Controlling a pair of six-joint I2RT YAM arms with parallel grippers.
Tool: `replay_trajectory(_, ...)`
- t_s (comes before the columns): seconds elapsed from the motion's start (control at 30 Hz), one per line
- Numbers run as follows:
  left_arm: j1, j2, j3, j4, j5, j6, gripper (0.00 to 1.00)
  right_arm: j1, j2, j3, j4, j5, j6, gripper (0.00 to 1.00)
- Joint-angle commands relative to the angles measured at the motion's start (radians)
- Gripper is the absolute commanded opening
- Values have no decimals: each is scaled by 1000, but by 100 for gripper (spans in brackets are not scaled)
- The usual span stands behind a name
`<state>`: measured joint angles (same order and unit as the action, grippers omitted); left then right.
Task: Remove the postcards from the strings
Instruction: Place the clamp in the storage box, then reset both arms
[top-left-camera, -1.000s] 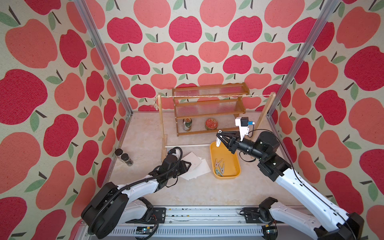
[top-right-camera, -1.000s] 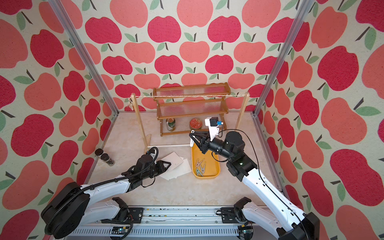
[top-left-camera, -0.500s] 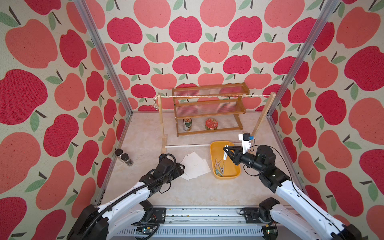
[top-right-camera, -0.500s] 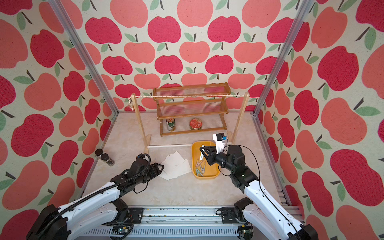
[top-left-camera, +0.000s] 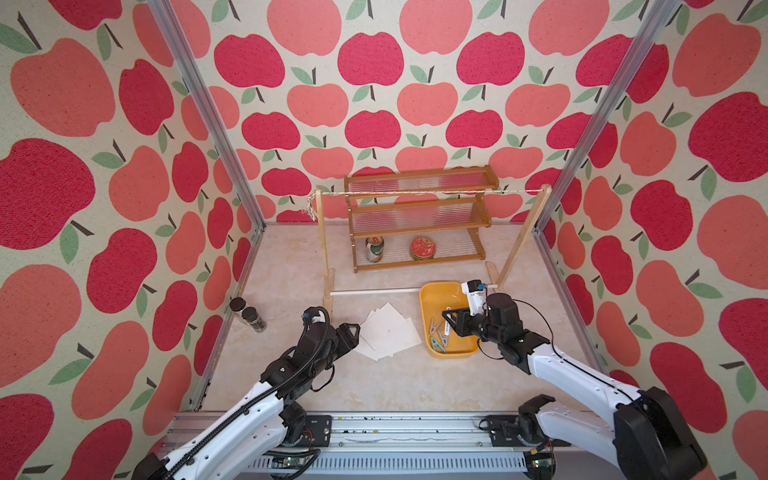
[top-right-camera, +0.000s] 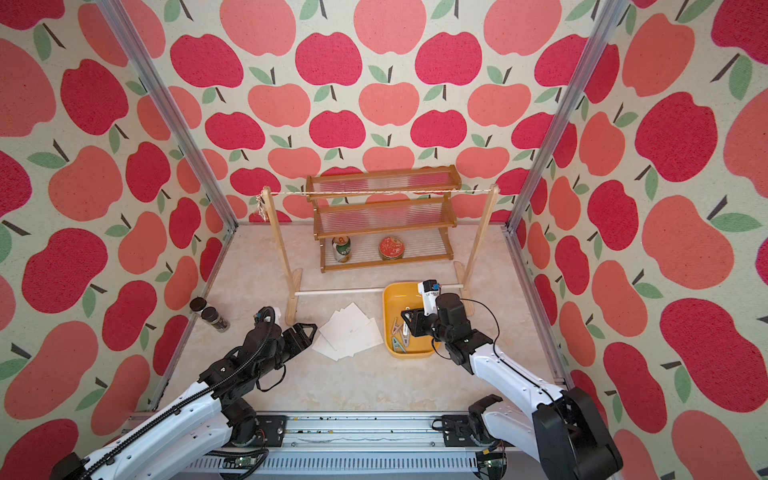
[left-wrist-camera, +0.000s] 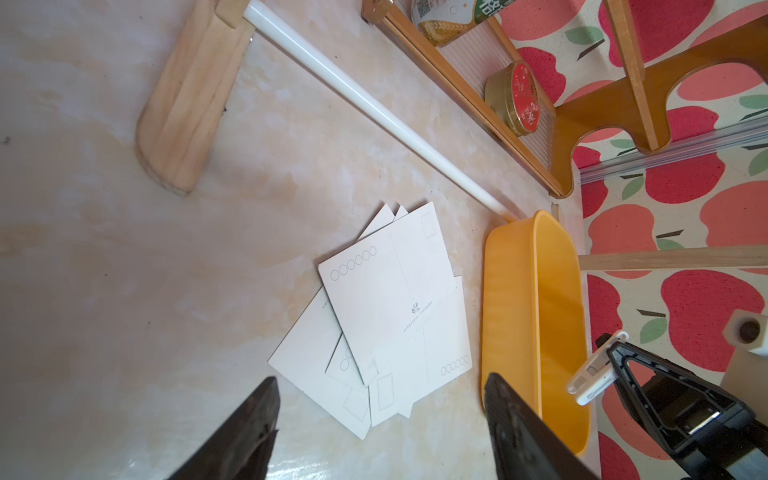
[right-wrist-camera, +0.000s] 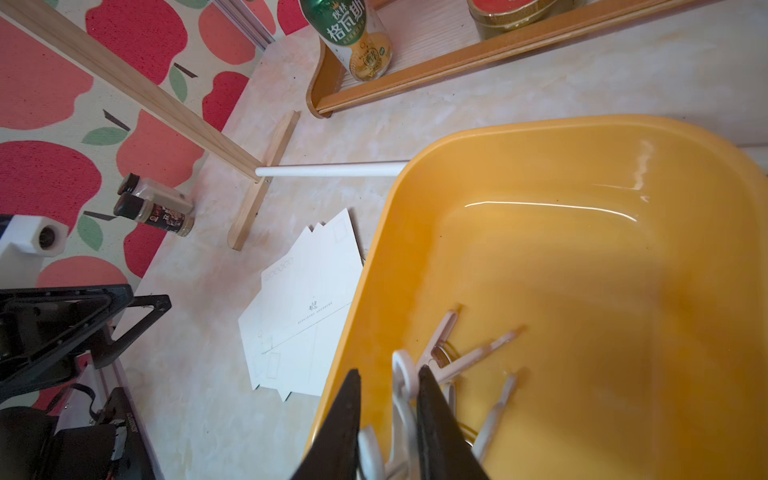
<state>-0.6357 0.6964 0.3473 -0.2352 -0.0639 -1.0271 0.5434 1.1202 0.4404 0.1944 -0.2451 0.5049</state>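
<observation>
left hand (top-left-camera: 352, 331) backed off postcards (top-left-camera: 388, 336), open; right hand (top-left-camera: 449, 320) pinches clothespin (right-wrist-camera: 404, 386) over bin (top-left-camera: 440, 295).

Bright, even, daylight-soft light fills both top views, leaving only faint shadows under the pile of white paper postcards (top-left-camera: 388, 336). The slanted aluminium frame posts (top-left-camera: 208, 112) look practically straight. In the right wrist view white glare streaks the glossy yellow plastic tub (right-wrist-camera: 548, 257), and part of its floor is shaded. The white plastic clothespin (right-wrist-camera: 405, 374) nearest the lens is smeared, perhaps by motion. In the left wrist view the black fingers (left-wrist-camera: 249, 428) of the left gripper (left-wrist-camera: 382, 378) are out of focus.
</observation>
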Motion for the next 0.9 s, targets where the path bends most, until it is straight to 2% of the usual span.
replay_trajectory(0.0,-6,38,27,29,4,19,76,13,39,-14,60,53,-21,27)
replay_trajectory(0.1,-17,69,28,58,4,25,76,19,65,-10,54,69,-29,33)
replay_trajectory(0.2,-30,92,39,67,-7,36,76,22,45,-9,28,90,-30,48)
replay_trajectory(0.4,-45,122,47,88,-14,48,77,21,-94,-16,-90,120,-49,57)
replay_trajectory(0.53,-68,150,68,74,-38,69,79,23,-218,-23,-201,149,-67,74)
replay_trajectory(0.6,-81,165,88,54,-65,90,100,22,-276,-21,-262,176,-82,82)
replay_trajectory(0.67,-87,182,114,32,-84,115,99,24,-329,-17,-317,208,-101,99)
replay_trajectory(0.8,-88,212,177,-32,-136,177,99,24,-380,12,-411,286,-134,99)
replay_trajectory(0.87,-88,222,218,-65,-173,250,99,23,-397,22,-431,336,-152,99)
